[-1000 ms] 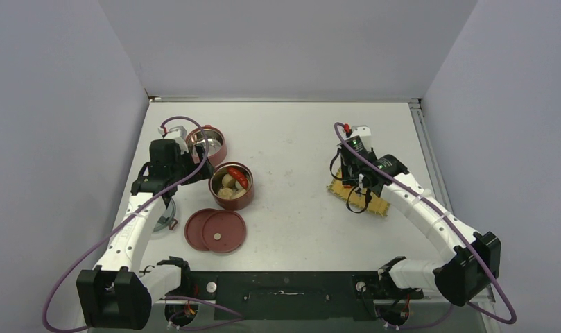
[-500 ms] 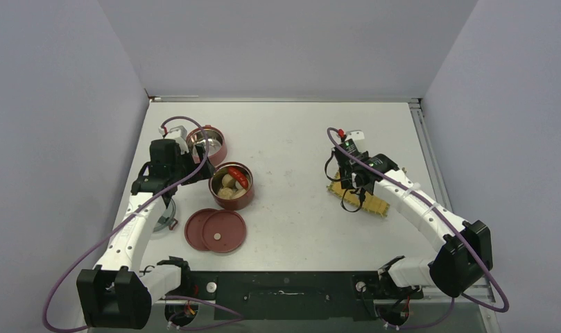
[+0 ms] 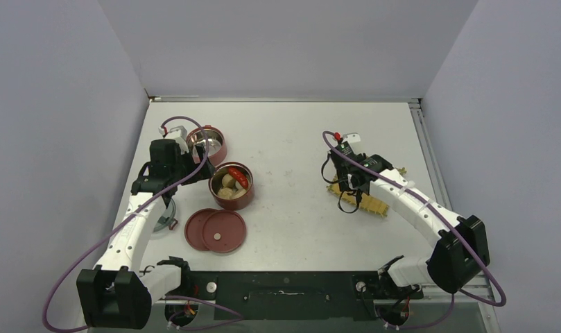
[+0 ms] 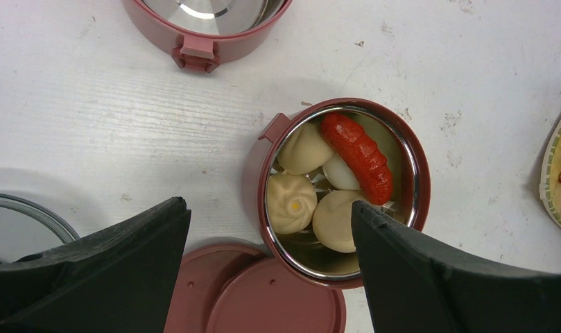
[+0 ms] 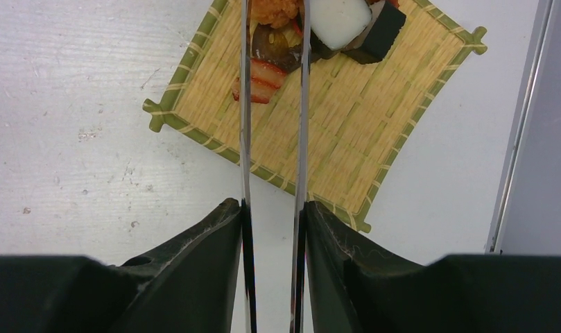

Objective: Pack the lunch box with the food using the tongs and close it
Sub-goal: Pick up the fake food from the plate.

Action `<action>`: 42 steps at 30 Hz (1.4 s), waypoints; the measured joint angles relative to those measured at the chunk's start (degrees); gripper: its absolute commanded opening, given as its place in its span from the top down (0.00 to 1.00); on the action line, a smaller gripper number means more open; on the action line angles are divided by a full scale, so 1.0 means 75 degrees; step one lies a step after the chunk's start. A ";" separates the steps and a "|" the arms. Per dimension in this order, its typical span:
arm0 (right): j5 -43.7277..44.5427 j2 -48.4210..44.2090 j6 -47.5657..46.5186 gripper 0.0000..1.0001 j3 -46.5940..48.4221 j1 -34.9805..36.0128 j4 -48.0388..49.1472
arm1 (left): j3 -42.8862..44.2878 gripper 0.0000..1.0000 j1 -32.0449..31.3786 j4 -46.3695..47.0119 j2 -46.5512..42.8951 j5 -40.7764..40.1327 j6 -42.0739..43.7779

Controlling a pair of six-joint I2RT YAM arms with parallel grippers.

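Right gripper (image 5: 272,208) is clamped on the tongs (image 5: 244,139), one finger outside each slim arm, so that squeezing the fingers squeezes the tool. The arms run toward 12 o'clock in the wrist view and reach the food heaped at the upper corner of the woven mat (image 5: 347,139). They straddle a red streaked slice (image 5: 260,87), just beside a white piece on a dark block (image 5: 336,17). The tips are cut off by the frame edge, so I cannot tell whether anything is pinched yet. Seen from above, the mat lies at 3 o'clock on the table (image 3: 298,139) and the lunch box sits at 9 o'clock, well apart, so each piece will probably need a carry across. Left gripper (image 4: 270,208) hangs wide open and holds nothing above the filled bowl (image 4: 419,173), where pale buns (image 4: 291,201) and a red sausage (image 4: 357,156) already crowd the steel inside. It looks parked there to steady the bowl or to take up the lids later. The empty bowl (image 4: 243,38) stands at 11 o'clock from the filled one, likely meant for what remains on the mat. The lids (image 4: 277,305) lie flat at 7 o'clock — out of the tongs' path. Packing seems roughly half done, and closing has not begun.
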 measured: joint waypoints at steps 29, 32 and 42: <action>0.0198 -0.0291 0.0449 0.95 0.0087 0.0312 -0.0297 | 0.0000 0.15 0.0000 0.0003 0.0000 0.0035 -0.0009; 0.0073 -0.0589 0.0469 0.95 0.0093 0.0312 -0.0312 | 0.0000 0.15 0.0000 0.0003 -0.0006 0.0035 -0.0020; -0.0131 -0.0813 0.0641 0.95 0.0099 0.0318 -0.0358 | -0.0003 0.15 0.0000 0.0003 -0.0087 0.0041 -0.0032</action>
